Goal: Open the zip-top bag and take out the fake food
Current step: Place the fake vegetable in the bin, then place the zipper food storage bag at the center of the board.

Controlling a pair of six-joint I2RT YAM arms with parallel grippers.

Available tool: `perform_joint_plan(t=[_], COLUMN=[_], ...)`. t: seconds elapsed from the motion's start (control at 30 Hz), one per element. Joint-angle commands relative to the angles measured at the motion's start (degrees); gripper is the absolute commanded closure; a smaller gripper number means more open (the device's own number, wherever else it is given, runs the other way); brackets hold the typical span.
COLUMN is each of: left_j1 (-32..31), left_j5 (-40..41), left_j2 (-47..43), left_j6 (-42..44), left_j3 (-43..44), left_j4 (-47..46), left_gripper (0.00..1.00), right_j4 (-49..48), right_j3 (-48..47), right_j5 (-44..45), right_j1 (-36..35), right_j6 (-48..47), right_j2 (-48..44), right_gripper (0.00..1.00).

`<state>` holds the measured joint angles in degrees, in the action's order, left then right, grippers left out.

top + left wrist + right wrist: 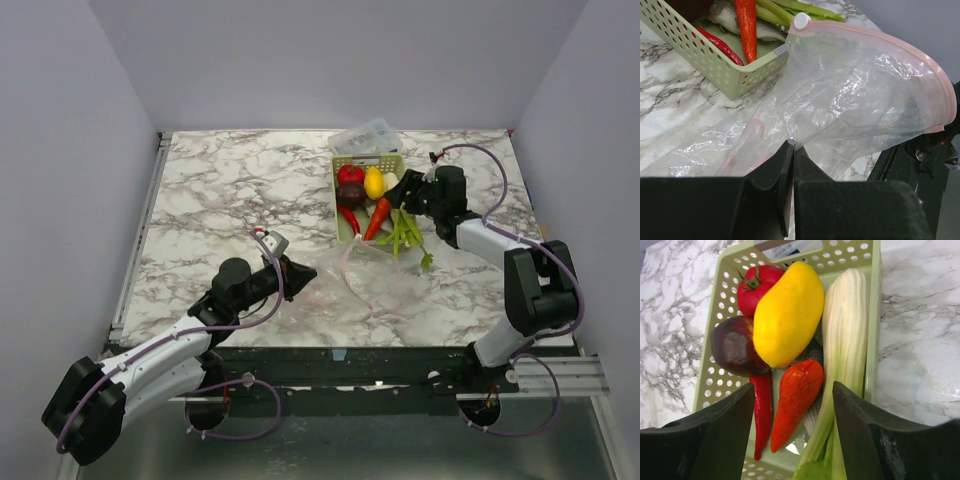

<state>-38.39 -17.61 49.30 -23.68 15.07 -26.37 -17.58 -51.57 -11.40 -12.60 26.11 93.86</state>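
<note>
left gripper [792, 150]: clamped on a fold of the bag [865, 95]
bag: flat on table [220, 190], zip edge at the basket [700, 55] end
food [787, 315]: in basket, long pieces lengthwise; leek [845, 330] overhangs near rim
right gripper [793, 390]: jaws apart, empty, above food
risk: thin film slips the pinch; leek tips out

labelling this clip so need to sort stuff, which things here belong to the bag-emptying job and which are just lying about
Belongs to the job:
- zip-top bag, flat on the table
- fake food, piled in the basket

Just lying about:
- pale green basket, only holding the food
- clear plastic box behind the basket
</note>
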Motion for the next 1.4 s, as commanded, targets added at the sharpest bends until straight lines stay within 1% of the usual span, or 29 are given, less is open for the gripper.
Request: perform_joint_plan(t=[0.0,0.13,0.17,0.23,0.27,0.3,0.4,0.47,0.53,0.6,0.73,0.83,0.97,1.03,1.1,1.23,1.37], left_j1=[-0.39,-0.37,-0.37,-0.38,-0.47,-0.47,-0.63,-0.8,-0.81,-0.81,-0.81,-0.78,0.23,2.2,5.65,12.72,17.21], left_j5=[-1.34,-1.94,-2.06,-2.4,-2.58,-2.69,-3.12,-3.22,-3.09,-2.57,-2.28,-1.74,-0.45,-0.56,-2.32,-5.77,-4.71], left_j2=[-1.79,-1.84,-1.75,-1.43,-1.26,-1.12,-0.48,-0.22,0.0,0.06,-1.35,-3.13,-4.38,-4.39,-4.3,-3.85,-1.69], left_j6=[-0.22,0.12,0.2,0.22,0.22,0.22,0.22,0.24,0.59,1.29,3.83,7.97,15.4,18.08,19.95,22.84,25.46], left_j3=[-0.92,-0.75,-0.59,-0.27,-0.14,0.13,0.89,1.25,1.74,2.38,3.8,6.56,13.08,16.12,18.36,21.71,25.13], left_j4=[0.7,0.96,0.97,0.97,0.97,0.93,1.06,1.22,2.1,3.63,7.43,13.64,24.64,29.75,33.1,36.98,40.25], left_gripper=[0.96,0.96,0.96,0.96,0.96,0.96,0.96,0.96,0.96,0.96,0.96,0.96,0.95,0.95,0.95,0.96,0.95], right_j4=[0.74,2.55,3.31,4.63,5.14,5.98,8.94,12.88,15.9,18.15,21.34,22.18,22.59,22.66,22.62,22.63,22.86], right_j3=[0.53,1.5,1.84,2.47,3.04,3.45,4.49,3.99,3.83,4.59,6.06,6.37,6.58,6.82,7.24,7.34,7.45], right_j5=[-1.57,-6.37,-8.24,-13.51,-15.52,-18.84,-26.65,-31.63,-33.77,-36.67,-43.24,-46.85,-48.33,-49.43,-50.19,-50.15,-49.42], right_j1=[0.42,0.5,0.52,0.49,0.41,0.48,0.47,0.47,0.55,0.52,1.24,2.41,5.21,6.86,8.01,8.82,8.91], right_j6=[-3.28,-7.74,-9.03,-13.91,-15.4,-18.12,-23.71,-28.1,-30.33,-34.2,-37.98,-38.85,-39.17,-39.03,-39.03,-39.18,-39.77], right_j2=[-5.62,-10.59,-11.78,-14.92,-16.24,-17.92,-22.04,-23.79,-25.02,-26.31,-28.4,-29.31,-30.14,-30.24,-30.31,-30.41,-30.49], right_gripper=[0.31,0.29,0.25,0.21,0.16,0.15,0.0,0.0,0.0,0.0,0.0,0.0,0.0,0.0,0.0,0.0,0.0])
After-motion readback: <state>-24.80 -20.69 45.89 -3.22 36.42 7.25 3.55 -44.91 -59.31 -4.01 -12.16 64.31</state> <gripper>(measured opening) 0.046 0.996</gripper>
